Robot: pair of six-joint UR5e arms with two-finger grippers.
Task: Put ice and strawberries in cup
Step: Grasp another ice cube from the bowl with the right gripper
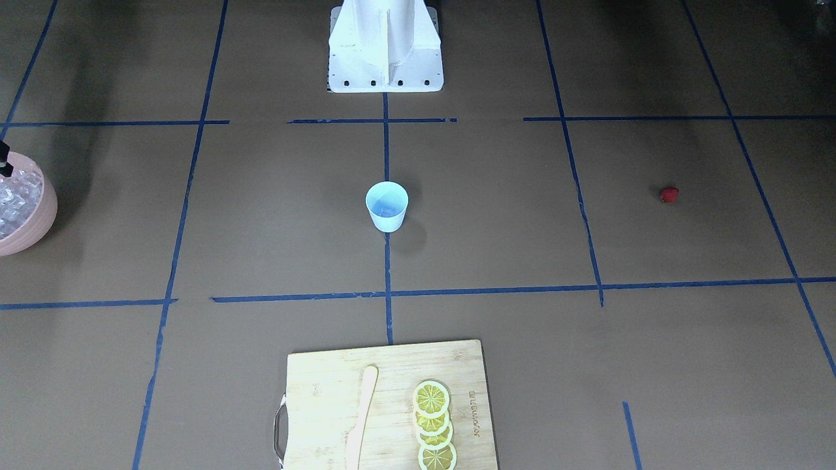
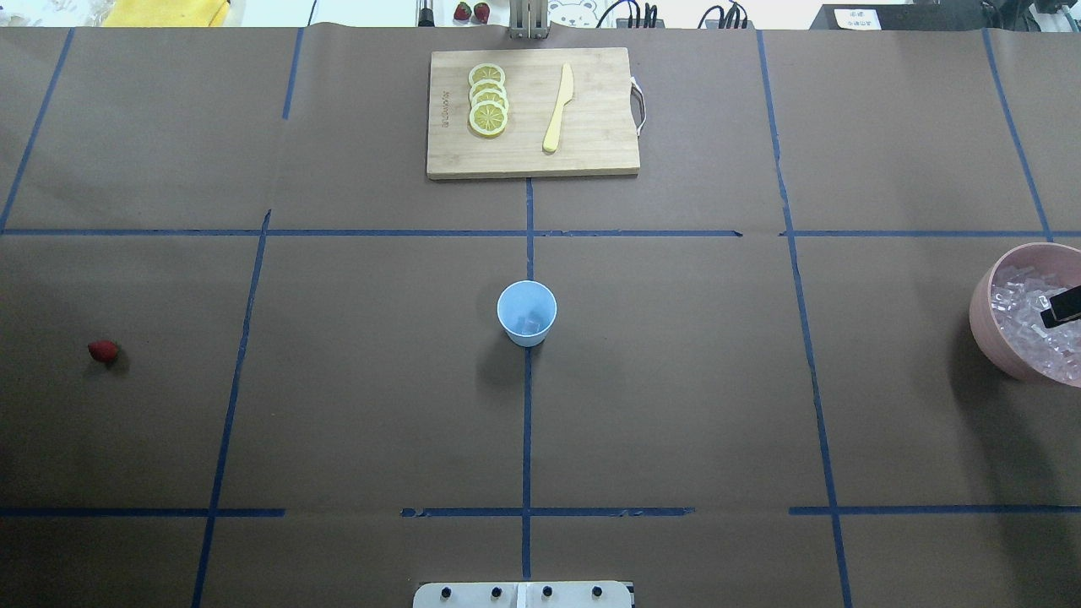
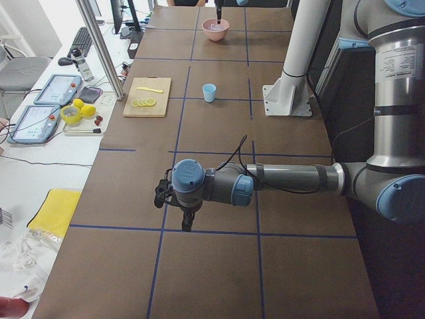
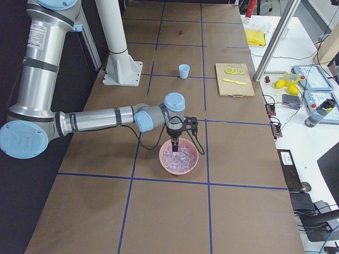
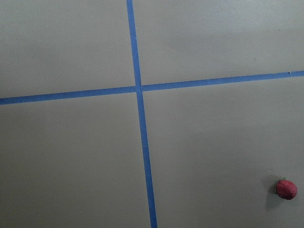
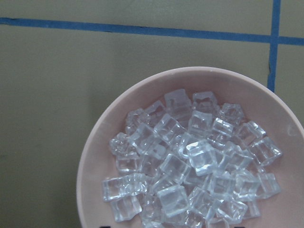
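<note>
Seen from overhead, the cup [image 2: 527,312] stands at the desk's centre, where either arm could reach it; one cube seems to lie inside. The ice [image 6: 190,161] fills a pink bowl [image 2: 984,314] at the cup's three o'clock. The right gripper [image 2: 1062,307] hangs over it, probably to pick a cube. The strawberry [image 2: 103,351] lies at nine o'clock, with the left gripper [image 3: 188,220] hovering nearby. Neither gripper's opening can be told.

Lighting: bright, even, from overhead; soft short shadows beside the cup [image 2: 527,312] and strawberry [image 2: 103,351]; upper corners of the front-facing view dim. Quality: all views sharp; small glints on the ice [image 6: 190,161].
</note>
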